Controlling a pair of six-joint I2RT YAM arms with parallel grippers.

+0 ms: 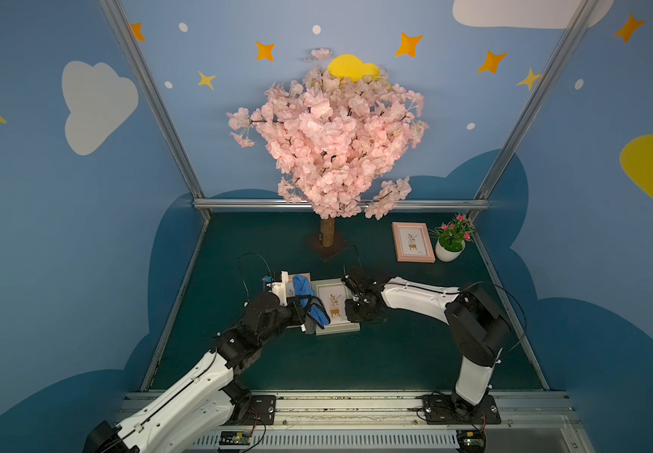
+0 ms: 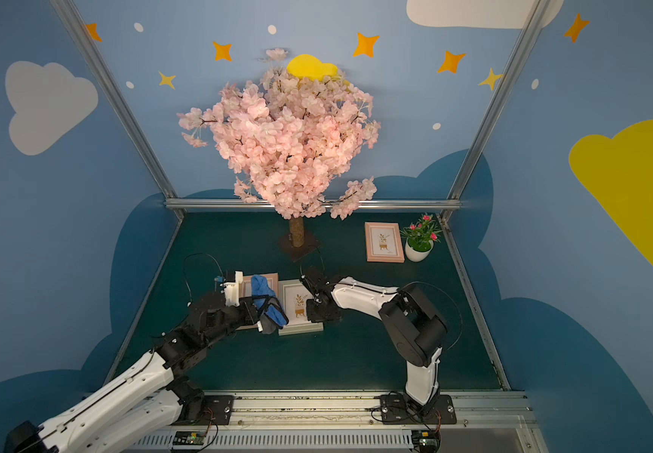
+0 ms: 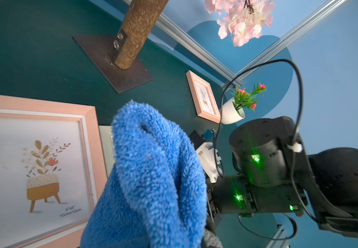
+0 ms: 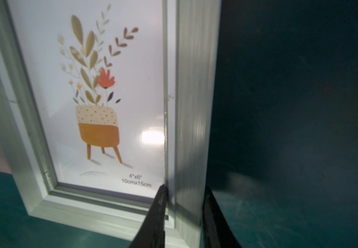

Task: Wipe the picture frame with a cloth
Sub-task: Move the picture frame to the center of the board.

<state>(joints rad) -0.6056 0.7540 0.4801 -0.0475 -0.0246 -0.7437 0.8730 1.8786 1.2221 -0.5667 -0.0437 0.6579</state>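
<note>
The picture frame point(image 1: 333, 291) point(image 2: 297, 295) has a grey-white border and a potted-plant print, and it lies on the green table in both top views. My right gripper point(image 1: 351, 305) point(image 2: 313, 310) point(image 4: 184, 190) is shut on the frame's right border point(image 4: 193, 107) near its front corner, one finger on each side. My left gripper point(image 1: 311, 310) point(image 2: 272, 310) is shut on the blue plush cloth point(image 1: 304, 291) point(image 2: 263, 289) point(image 3: 152, 171). The bunched cloth stands over the frame's left edge. It hides the left fingers in the left wrist view.
A pink frame point(image 1: 304, 275) point(image 2: 247, 286) point(image 3: 40, 161) lies under my left wrist, beside the grey-white one. Another pink frame point(image 1: 413, 241) point(image 3: 203, 97) and a white potted plant point(image 1: 450, 245) sit at the back right. A blossom tree's trunk point(image 1: 328, 232) stands on a plate at the back centre.
</note>
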